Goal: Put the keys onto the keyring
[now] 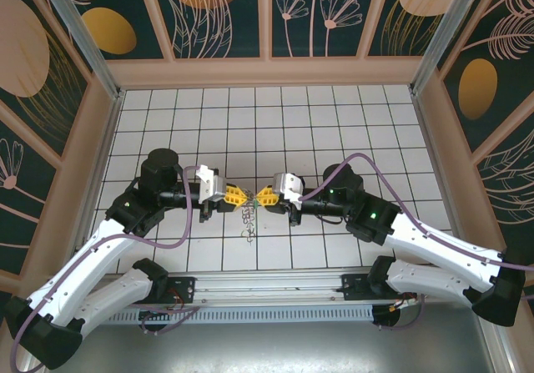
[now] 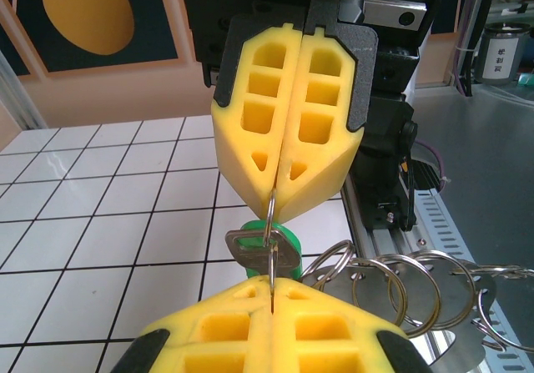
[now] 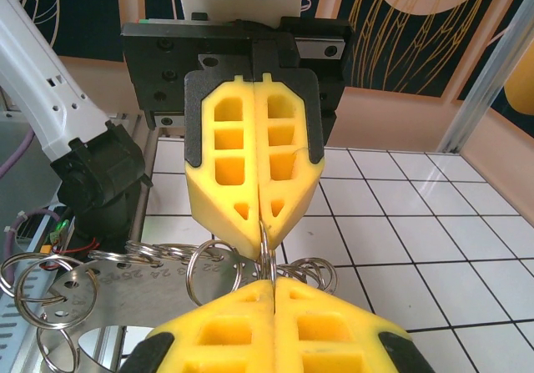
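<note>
Over the middle of the table (image 1: 334, 114), the left gripper (image 1: 238, 194) and right gripper (image 1: 265, 196) are both clamping, tip to tip, one thin ring (image 2: 270, 223) carrying the green-headed key (image 2: 259, 252).

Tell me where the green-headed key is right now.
In the left wrist view, the green-headed key sits between the tips of the left gripper and right gripper, against the thin ring both pinch, linked rings trailing to its right.
</note>
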{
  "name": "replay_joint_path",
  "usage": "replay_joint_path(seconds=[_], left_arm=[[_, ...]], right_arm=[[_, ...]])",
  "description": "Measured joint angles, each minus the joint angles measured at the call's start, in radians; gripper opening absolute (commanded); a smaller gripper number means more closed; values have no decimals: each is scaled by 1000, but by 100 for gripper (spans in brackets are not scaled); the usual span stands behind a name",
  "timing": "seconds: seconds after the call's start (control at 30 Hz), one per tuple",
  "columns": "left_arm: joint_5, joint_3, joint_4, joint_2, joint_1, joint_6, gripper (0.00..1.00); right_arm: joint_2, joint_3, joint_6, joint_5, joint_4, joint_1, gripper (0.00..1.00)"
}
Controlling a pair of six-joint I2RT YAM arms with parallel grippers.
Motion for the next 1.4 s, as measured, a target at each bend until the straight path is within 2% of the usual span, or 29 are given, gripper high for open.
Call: replay_joint_path(seconds=[1.4], left_arm=[[-16, 0, 0, -1, 0, 8, 0]], right_arm=[[-5, 0, 0, -20, -26, -21, 0]])
